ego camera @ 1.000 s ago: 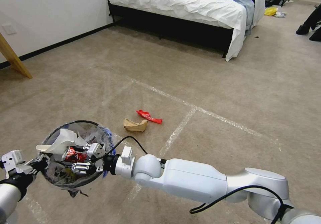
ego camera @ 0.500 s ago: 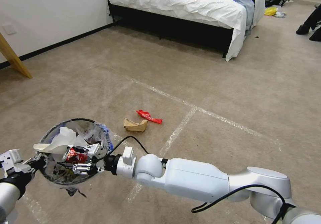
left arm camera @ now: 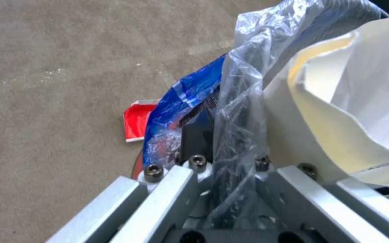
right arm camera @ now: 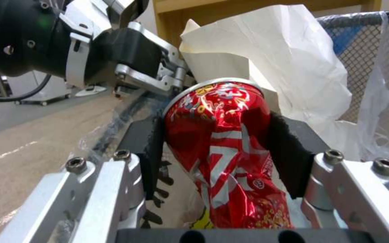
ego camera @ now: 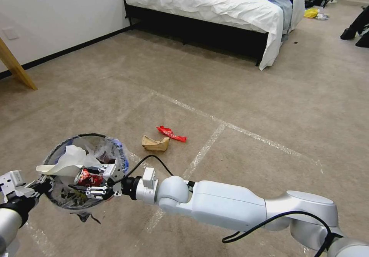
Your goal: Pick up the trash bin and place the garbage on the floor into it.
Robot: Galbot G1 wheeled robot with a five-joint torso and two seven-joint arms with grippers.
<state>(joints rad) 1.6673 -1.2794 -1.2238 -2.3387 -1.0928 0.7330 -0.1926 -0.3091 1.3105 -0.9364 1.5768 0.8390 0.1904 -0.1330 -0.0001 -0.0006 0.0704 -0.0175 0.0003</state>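
Note:
The trash bin (ego camera: 111, 153), black-rimmed with a crinkled clear liner, hangs above the floor (ego camera: 269, 107) at the lower left. My left gripper (ego camera: 38, 186) is shut on its rim (left arm camera: 224, 148). White paper (ego camera: 67, 161) and a blue wrapper (left arm camera: 185, 98) sit in the bin. My right gripper (ego camera: 92, 184) hovers over the bin's mouth, shut on a crushed red can (ego camera: 88, 177) that sits between its black pads (right arm camera: 289, 155). More garbage lies on the carpet beyond the bin: a brown paper (ego camera: 155, 143) and a red wrapper (ego camera: 171, 133).
A bed (ego camera: 215, 3) with white sheets and dark clothes stands at the back. A slanted wooden leg (ego camera: 15, 68) is at the far left by the wall. Shiny tape lines (ego camera: 203, 149) cross the carpet. Dark shoes (ego camera: 355, 30) show at the right edge.
The bin has shifted slightly up and to the left, and my right gripper with the can slightly to the right. The can stays gripped; the litter on the carpet has not moved.

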